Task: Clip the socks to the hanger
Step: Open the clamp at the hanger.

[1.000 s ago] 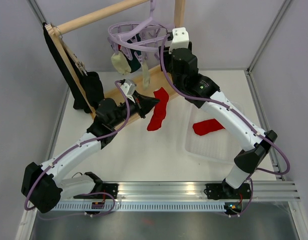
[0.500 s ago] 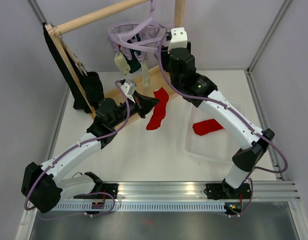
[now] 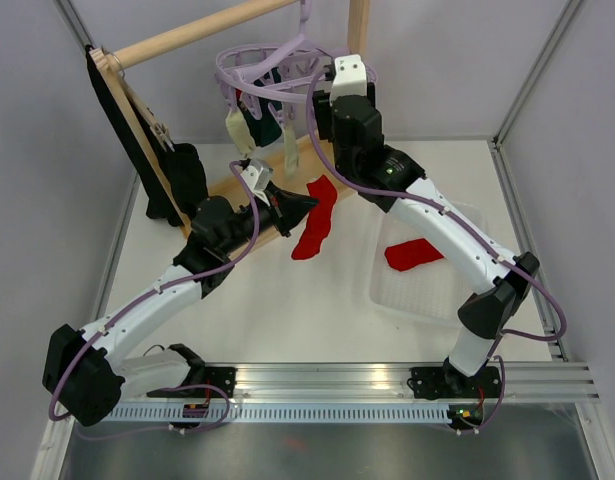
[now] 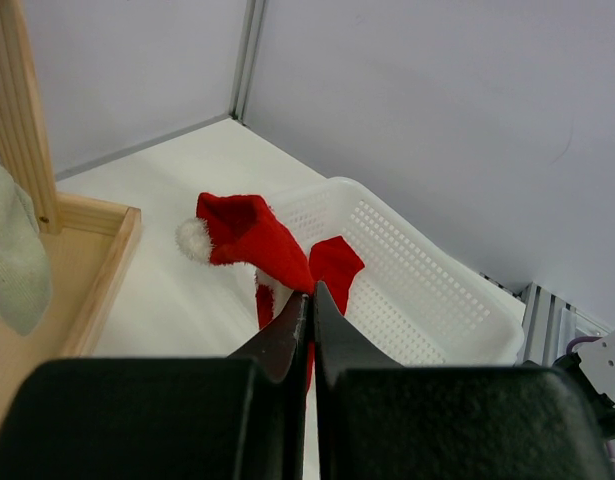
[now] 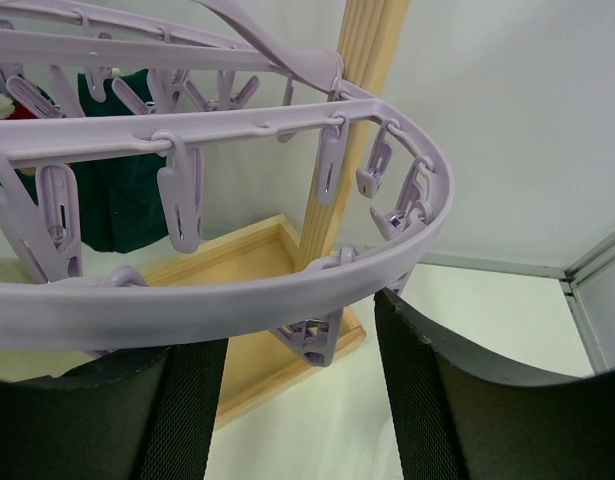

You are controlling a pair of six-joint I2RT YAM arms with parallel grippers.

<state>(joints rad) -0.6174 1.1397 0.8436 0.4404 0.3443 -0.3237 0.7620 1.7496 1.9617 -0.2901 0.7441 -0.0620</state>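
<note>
The lavender hanger (image 3: pixel 272 68) hangs from the wooden rack, with cream socks (image 3: pixel 237 128) and a dark teal sock (image 3: pixel 266 126) clipped to it. My left gripper (image 3: pixel 299 206) is shut on a red sock (image 3: pixel 318 216) with a white toe (image 4: pixel 194 238), which it holds well above the table. A second red sock (image 3: pixel 415 252) lies in the white basket (image 3: pixel 437 300). At the hanger's right rim, my right gripper (image 5: pixel 299 372) is open. Its fingers (image 5: pixel 415 390) stand either side of a dangling clip (image 5: pixel 323 342) under the outer ring (image 5: pixel 237 300).
The wooden rack's post (image 5: pixel 359 110) and base tray (image 5: pixel 249 300) stand right behind the hanger. A long black cloth (image 3: pixel 137 150) hangs at the rack's left end. Grey walls close in the back and both sides.
The right gripper has shifted left and closer in under the hanger's rim, and its jaws have narrowed slightly. The hanging socks have swung a little. The left arm has not moved.
</note>
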